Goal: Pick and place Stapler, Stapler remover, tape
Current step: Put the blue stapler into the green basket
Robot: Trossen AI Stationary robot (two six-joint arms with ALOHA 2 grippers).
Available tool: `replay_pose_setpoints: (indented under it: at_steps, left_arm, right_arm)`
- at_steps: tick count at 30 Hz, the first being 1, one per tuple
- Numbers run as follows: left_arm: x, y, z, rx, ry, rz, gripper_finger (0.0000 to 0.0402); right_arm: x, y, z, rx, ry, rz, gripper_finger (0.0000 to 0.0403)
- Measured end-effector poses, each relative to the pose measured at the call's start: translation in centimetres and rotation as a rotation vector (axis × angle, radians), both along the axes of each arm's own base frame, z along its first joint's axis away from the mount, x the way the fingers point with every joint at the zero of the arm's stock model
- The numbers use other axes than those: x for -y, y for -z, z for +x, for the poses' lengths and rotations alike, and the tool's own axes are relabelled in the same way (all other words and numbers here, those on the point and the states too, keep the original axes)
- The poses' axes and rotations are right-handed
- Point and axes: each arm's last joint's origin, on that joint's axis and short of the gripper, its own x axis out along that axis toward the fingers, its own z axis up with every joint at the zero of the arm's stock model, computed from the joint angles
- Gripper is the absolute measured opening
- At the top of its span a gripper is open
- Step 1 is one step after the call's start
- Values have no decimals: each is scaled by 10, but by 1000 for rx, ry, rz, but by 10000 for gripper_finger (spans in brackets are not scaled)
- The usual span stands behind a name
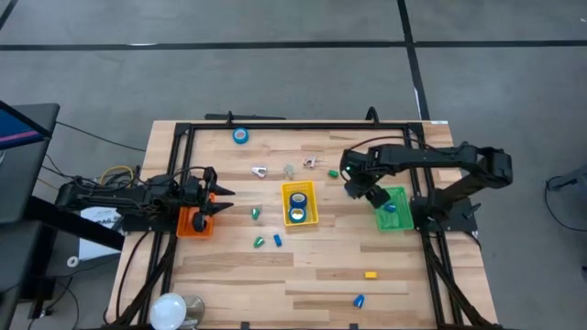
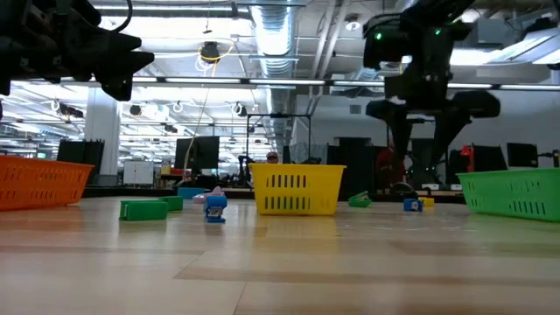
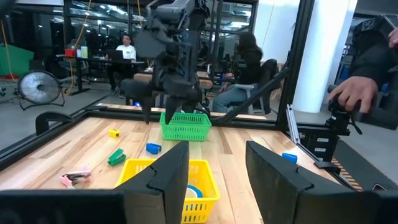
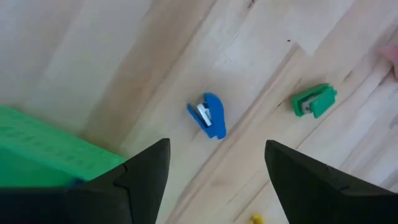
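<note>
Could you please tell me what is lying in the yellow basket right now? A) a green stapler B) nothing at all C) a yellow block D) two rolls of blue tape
D: the high view shows two blue tape rolls with pale centre holes inside the yellow basket, one beyond the other, and nothing else visible in it.

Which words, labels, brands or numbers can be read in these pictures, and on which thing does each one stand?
None can be read.
The yellow basket, green basket and orange basket bear no visible print.
The tape and the blue stapler are too small to show any label.
The screens in the room behind the table are blurred.
</note>
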Motion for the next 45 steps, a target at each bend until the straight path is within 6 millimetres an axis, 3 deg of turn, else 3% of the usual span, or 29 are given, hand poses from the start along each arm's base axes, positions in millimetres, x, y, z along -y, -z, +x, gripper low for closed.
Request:
replay_pose_setpoints:
  at_steps: [8,23,29,40,45]
  left_arm:
    - [0,0,0,0,0,0,150]
    - [0,0,0,0,0,0,150]
    - [0,0,0,0,0,0,150]
    - [0,0,0,0,0,0,150]
    - [0,0,0,0,0,0,150]
  right_arm:
    - [15,23,9,-61,-105,21,254]
    - [25,51,19,-108,-87,96,254]
    - [26,53,20,-98,-89,93,239]
    - [27,53,21,-77,-111,109,167]
    - [27,53,22,-74,-111,105,170]
